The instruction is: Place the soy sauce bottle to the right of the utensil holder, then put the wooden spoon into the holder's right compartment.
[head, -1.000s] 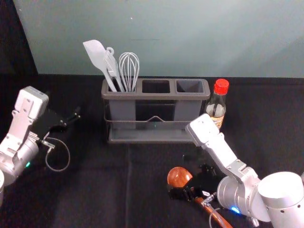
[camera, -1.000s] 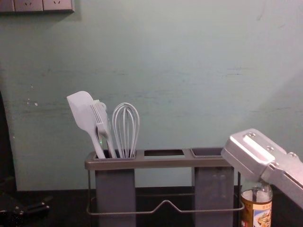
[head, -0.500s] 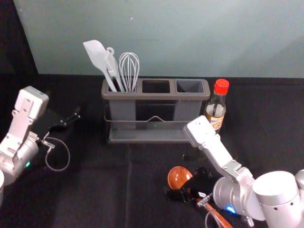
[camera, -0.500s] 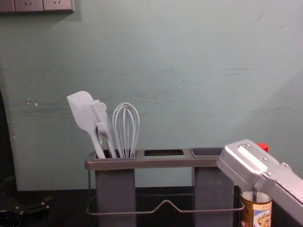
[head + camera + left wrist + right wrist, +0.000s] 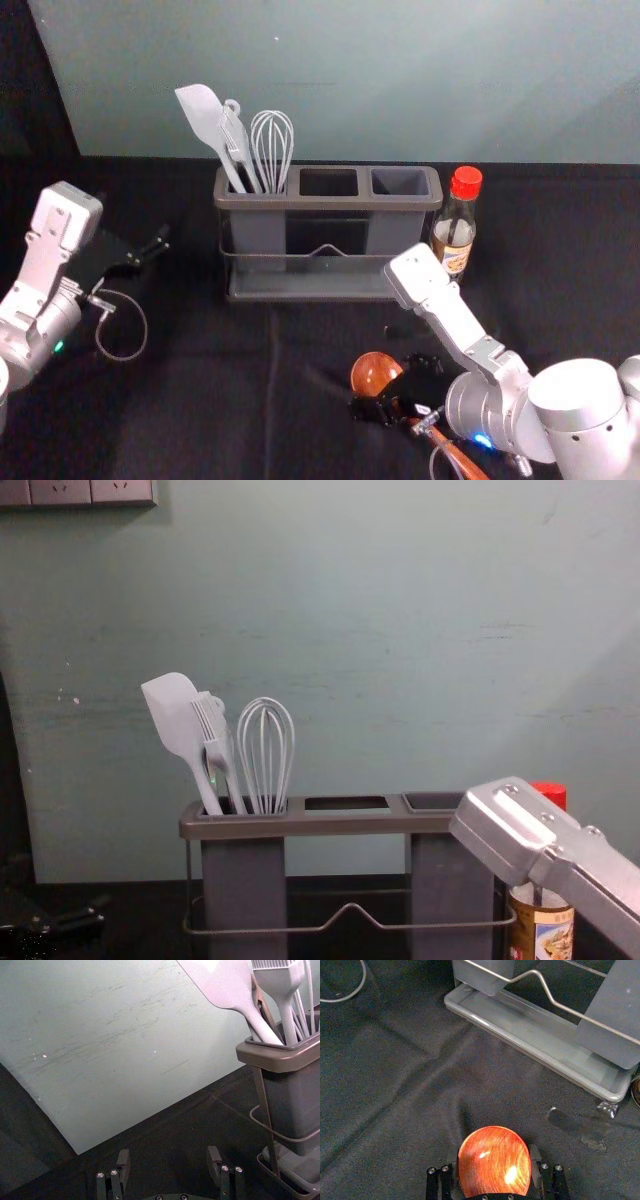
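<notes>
In the head view my right gripper (image 5: 398, 385) is low over the wooden spoon (image 5: 374, 373), which lies on the dark cloth before the utensil holder (image 5: 328, 202). The right wrist view has the right gripper (image 5: 494, 1161) open, fingers either side of the spoon's bowl (image 5: 495, 1155); contact cannot be told. Red-capped, the soy sauce bottle (image 5: 455, 232) stands upright just right of the holder. In the chest view my right arm partly covers the bottle (image 5: 552, 935). The left gripper (image 5: 148, 252) is parked at the left, open in its wrist view (image 5: 167, 1162).
A white spatula (image 5: 205, 118), a brush and a whisk (image 5: 272, 150) stand in the holder's left compartment. Its middle (image 5: 328, 182) and right (image 5: 400, 182) compartments look empty. Behind rises a pale green wall (image 5: 350, 80).
My right arm has shifted slightly to the left, and in the chest view it has dropped a little, uncovering the bottle's red cap. The left arm, holder and bottle have kept still.
</notes>
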Robot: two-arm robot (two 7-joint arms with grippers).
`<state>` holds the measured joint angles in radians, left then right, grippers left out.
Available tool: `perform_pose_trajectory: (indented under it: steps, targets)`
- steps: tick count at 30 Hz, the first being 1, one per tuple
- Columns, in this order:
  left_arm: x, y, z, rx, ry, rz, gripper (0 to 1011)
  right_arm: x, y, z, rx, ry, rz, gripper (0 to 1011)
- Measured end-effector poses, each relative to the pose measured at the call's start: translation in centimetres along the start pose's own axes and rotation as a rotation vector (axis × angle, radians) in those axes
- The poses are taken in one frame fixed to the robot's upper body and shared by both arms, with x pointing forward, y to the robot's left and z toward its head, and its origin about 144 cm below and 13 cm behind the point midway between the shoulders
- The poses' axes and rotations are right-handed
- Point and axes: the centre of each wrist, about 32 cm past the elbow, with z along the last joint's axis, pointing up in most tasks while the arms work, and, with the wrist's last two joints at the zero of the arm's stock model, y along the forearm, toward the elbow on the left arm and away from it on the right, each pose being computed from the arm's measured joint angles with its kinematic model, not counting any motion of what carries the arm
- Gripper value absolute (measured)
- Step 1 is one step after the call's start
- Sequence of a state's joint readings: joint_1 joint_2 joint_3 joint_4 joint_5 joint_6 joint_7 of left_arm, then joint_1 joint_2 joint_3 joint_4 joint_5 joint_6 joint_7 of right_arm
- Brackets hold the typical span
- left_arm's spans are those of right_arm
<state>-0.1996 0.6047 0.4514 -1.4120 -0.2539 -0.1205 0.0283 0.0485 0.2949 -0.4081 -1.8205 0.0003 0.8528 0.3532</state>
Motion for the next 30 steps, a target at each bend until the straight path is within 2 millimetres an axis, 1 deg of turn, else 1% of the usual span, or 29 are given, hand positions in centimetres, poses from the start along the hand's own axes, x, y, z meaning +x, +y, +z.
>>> perform_pose_trajectory:
  steps: [4, 15, 19, 21, 24, 25, 28, 29, 30]
  targets:
    - [0.0, 0.0, 0.0, 0.000, 0.000, 0.000, 1005, 0.0, -0.4, 0.2, 0.008, -0.006, -0.007, 839]
    - [0.0, 0.0, 0.0, 0.000, 0.000, 0.000, 1005, 0.2, -2.5, 0.8, 0.053, -0.028, -0.026, 839]
    - [0.0, 0.0, 0.0, 0.000, 0.000, 0.000, 1005, 0.1, -3.6, 0.6, 0.118, -0.052, -0.024, 839]
    - [0.0, 0.0, 0.0, 0.000, 0.000, 0.000, 1005, 0.1, -4.0, 0.2, 0.157, -0.069, -0.024, 839]
    - [0.0, 0.0, 0.0, 0.000, 0.000, 0.000, 1005, -0.1, -4.7, -0.9, 0.253, -0.100, -0.024, 839]
    - [0.0, 0.0, 0.0, 0.000, 0.000, 0.000, 1005, -0.1, -5.0, -1.6, 0.305, -0.114, -0.023, 839]
    - [0.0, 0.0, 0.0, 0.000, 0.000, 0.000, 1005, 0.0, -5.4, -2.8, 0.394, -0.130, -0.026, 839]
    - [0.0, 0.0, 0.0, 0.000, 0.000, 0.000, 1005, -0.1, -5.5, -3.6, 0.463, -0.142, -0.034, 839]
    - [0.0, 0.0, 0.0, 0.000, 0.000, 0.000, 1005, -0.1, -5.6, -4.0, 0.492, -0.146, -0.041, 839]
